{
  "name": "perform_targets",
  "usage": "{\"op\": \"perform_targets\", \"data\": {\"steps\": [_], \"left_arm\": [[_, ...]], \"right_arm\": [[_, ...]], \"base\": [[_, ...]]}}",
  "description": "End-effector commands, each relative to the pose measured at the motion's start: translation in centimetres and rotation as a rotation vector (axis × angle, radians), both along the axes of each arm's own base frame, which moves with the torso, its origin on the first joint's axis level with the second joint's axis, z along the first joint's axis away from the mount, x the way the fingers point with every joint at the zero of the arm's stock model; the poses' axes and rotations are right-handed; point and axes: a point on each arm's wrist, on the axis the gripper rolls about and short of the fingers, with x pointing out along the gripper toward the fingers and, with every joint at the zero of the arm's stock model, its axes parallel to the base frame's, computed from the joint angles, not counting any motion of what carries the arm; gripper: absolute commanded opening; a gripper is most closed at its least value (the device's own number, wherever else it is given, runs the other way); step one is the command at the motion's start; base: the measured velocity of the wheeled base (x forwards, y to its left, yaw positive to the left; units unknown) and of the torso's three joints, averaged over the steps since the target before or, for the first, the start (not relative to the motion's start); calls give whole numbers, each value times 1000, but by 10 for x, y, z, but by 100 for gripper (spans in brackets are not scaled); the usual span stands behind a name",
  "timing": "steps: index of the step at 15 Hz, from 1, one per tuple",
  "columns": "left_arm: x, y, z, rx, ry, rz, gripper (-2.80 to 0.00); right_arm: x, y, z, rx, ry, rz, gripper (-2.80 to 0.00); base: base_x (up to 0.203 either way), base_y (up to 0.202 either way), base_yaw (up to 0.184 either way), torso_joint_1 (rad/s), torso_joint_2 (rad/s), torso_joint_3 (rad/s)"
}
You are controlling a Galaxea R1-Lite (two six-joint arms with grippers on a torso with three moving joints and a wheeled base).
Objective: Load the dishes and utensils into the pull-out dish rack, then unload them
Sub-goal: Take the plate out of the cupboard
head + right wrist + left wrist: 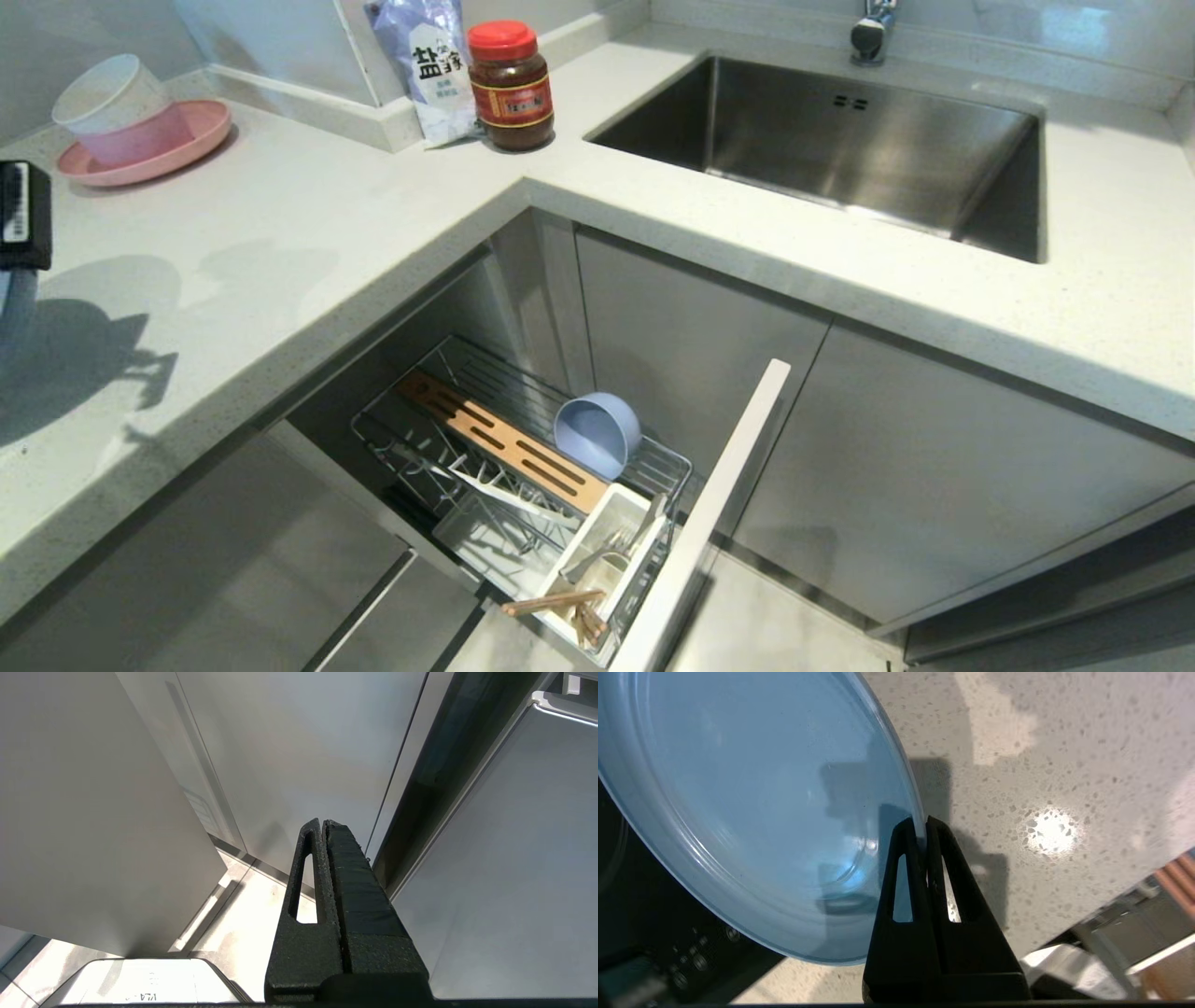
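One left gripper (923,826) pinching blue plate (752,812) rim, above countertop (1064,765)

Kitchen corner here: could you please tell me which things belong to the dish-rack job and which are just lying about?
Job:
- light-blue plate, rim pinched by left gripper
- light-blue bowl in pull-out dish rack
- chopsticks, silver cutlery in the caddy

Lying about:
- pink plate with stacked bowls
- red-lidded jar
- salt bag
- sink

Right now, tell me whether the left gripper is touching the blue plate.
Touching. The left wrist view shows the left gripper shut on the rim of the blue plate, the rim pinched between its fingertips above the speckled counter.
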Motion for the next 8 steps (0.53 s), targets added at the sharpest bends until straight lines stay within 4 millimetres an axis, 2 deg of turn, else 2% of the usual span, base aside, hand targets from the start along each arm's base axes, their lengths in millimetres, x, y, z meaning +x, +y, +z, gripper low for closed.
{"op": "perform_targets", "data": {"steps": [1,8], "left_arm": [[19,-5,-9,63,70,-47,-280],[44,-12,-20,206,161,-78,-280]], "right_arm": [[0,0,0,0,-3,1,-280],[0,0,0,0,-3,0,-280]], "base": [[0,0,0,0,0,0],[0,0,0,0,0,0]]}}
